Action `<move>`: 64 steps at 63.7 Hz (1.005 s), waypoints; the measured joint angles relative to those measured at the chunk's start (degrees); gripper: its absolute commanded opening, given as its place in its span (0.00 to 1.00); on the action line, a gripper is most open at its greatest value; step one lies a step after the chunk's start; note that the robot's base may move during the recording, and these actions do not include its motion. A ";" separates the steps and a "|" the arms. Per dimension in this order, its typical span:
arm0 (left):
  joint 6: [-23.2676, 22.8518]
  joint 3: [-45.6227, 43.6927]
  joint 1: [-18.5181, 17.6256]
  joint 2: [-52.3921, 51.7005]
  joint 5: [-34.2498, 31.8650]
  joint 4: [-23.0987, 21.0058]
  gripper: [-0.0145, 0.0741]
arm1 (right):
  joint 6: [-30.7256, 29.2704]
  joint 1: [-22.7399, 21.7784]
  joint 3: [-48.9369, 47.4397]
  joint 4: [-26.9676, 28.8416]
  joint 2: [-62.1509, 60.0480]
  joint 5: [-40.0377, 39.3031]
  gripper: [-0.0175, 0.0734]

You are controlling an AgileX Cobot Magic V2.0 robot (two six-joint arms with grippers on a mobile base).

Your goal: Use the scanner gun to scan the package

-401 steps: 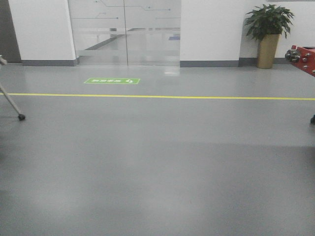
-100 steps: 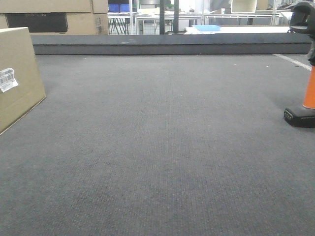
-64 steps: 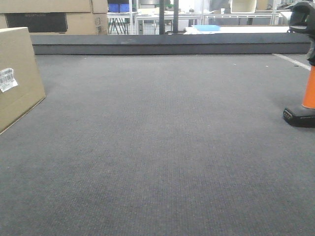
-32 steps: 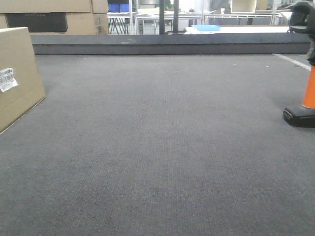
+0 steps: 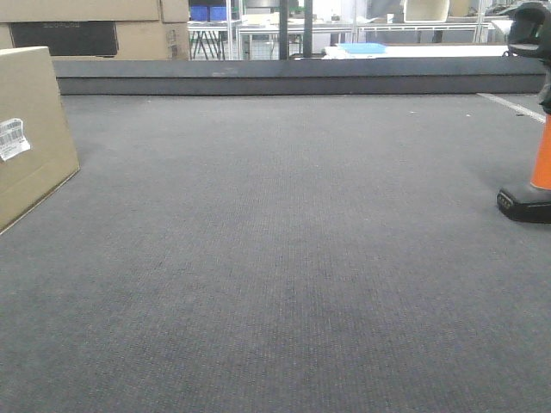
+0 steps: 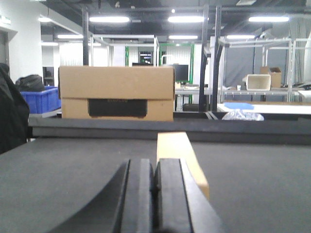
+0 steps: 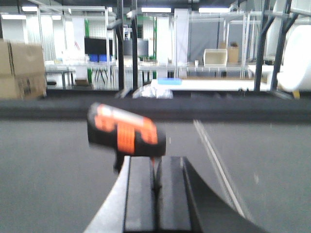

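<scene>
Since half a second ago almost nothing is moving: package and scanner gun are sitting as before, only the gun's foot is showing a hair further right in the front view.

Grey mat [image 5: 284, 258] is running up to the dark ledge [image 5: 301, 77] at its far edge. Big cardboard box [image 6: 116, 92] with the dark panel is sitting behind the ledge, toward its left end. The package [image 5: 30, 120] is resting on the mat in front of the ledge, at its left end, cut off by the frame; its white barcode label [image 5: 13, 138] is facing toward the ledge's right end. In my left wrist view a tan edge of it is showing just past my fingers.

The scanner gun [image 5: 541, 155] is standing upright in front of the ledge's right end, foot flat on the mat, well apart from the package. In my right wrist view its head is looking blurred, between my fingertips and the ledge; contact I cannot tell.

My left gripper [image 6: 154, 189] is pointing at the ledge, fingers pressed together on nothing. My right gripper [image 7: 156, 194] is doing the same, pads together, empty.
</scene>
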 measured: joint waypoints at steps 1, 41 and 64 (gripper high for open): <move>0.00 -0.56 0.00 0.00 0.28 0.00 0.04 | 0.00 0.00 -1.21 0.00 0.00 0.44 0.02; 0.00 -31.99 0.00 17.55 32.63 -1.14 0.79 | 0.00 0.00 -23.97 0.00 19.70 13.78 0.74; 0.00 -46.53 -3.90 36.67 51.48 -1.69 0.84 | 0.00 0.00 -23.97 -0.13 22.36 14.31 0.82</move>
